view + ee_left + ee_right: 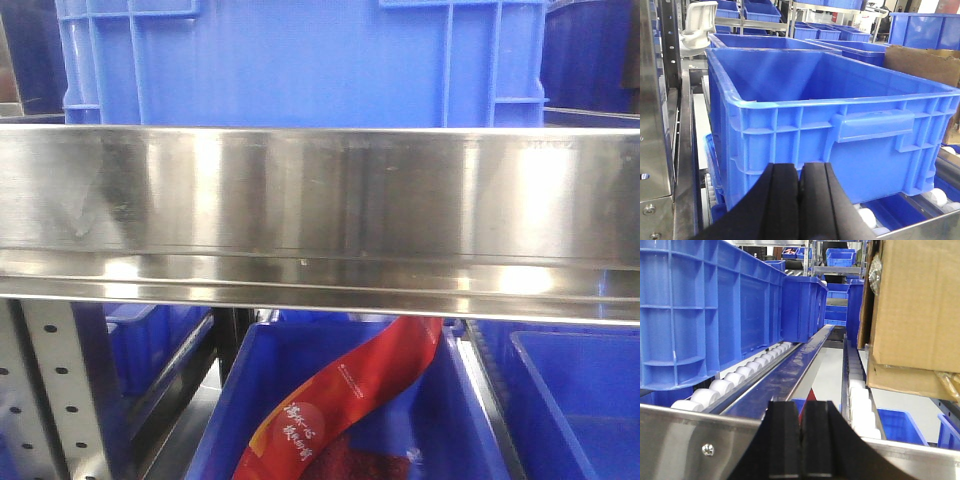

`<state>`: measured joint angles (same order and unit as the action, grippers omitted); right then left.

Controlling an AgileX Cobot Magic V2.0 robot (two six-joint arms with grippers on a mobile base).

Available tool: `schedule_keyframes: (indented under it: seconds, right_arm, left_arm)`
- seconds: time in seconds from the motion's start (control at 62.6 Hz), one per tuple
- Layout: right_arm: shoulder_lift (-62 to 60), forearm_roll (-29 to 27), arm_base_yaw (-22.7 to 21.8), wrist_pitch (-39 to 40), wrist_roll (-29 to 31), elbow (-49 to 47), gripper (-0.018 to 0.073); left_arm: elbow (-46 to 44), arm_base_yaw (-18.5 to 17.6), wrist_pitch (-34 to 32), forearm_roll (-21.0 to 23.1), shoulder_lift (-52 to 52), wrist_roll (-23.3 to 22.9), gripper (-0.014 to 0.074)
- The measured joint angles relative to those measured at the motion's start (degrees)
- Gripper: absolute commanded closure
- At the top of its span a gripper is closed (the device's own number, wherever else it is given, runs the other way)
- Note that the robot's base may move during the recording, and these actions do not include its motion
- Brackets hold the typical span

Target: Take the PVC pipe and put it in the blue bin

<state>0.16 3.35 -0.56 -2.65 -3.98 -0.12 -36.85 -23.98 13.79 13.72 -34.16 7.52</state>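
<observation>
A large open blue bin (840, 107) stands on white rollers right in front of my left gripper (800, 172), which is shut and empty, its pads pressed together, level with the bin's near wall. A white, curved plastic piece shows at the upper left, past the bin's far left corner and well away from the gripper. My right gripper (801, 410) is shut and empty over a steel rail, with a blue bin (690, 315) to its left. The front view shows only a blue bin (300, 60) above a steel rail; no gripper shows there.
A steel shelf rail (320, 210) spans the front view. Below it are blue bins (580, 400), one holding a red packet (350, 400). Roller tracks (730, 382) run away from the right gripper. A cardboard box (920, 305) stands on its right, and another (925, 62) behind the big bin.
</observation>
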Motion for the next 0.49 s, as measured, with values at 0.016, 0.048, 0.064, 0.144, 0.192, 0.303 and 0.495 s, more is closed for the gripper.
schedule_keyframes:
  seconds: [0.016,0.048,0.064,0.144,0.192,0.303,0.495]
  right_arm:
    - [0.0,0.0,0.0,0.0,0.0,0.0,0.0721]
    - [0.0,0.0,0.0,0.0,0.0,0.0,0.0721]
    - [0.0,0.0,0.0,0.0,0.0,0.0,0.0721]
    - [0.0,0.0,0.0,0.0,0.0,0.0,0.0721]
    - [0.0,0.0,0.0,0.0,0.0,0.0,0.0721]
    - [0.0,0.0,0.0,0.0,0.0,0.0,0.0721]
    - [0.0,0.0,0.0,0.0,0.0,0.0,0.0721]
  left_arm:
    - [0.0,0.0,0.0,0.0,0.0,0.0,0.0707]
    - [0.0,0.0,0.0,0.0,0.0,0.0,0.0707]
    - [0.0,0.0,0.0,0.0,0.0,0.0,0.0707]
    - [0.0,0.0,0.0,0.0,0.0,0.0,0.0707]
    - [0.0,0.0,0.0,0.0,0.0,0.0,0.0707]
    - [0.0,0.0,0.0,0.0,0.0,0.0,0.0707]
    - [0.0,0.0,0.0,0.0,0.0,0.0,0.0707]
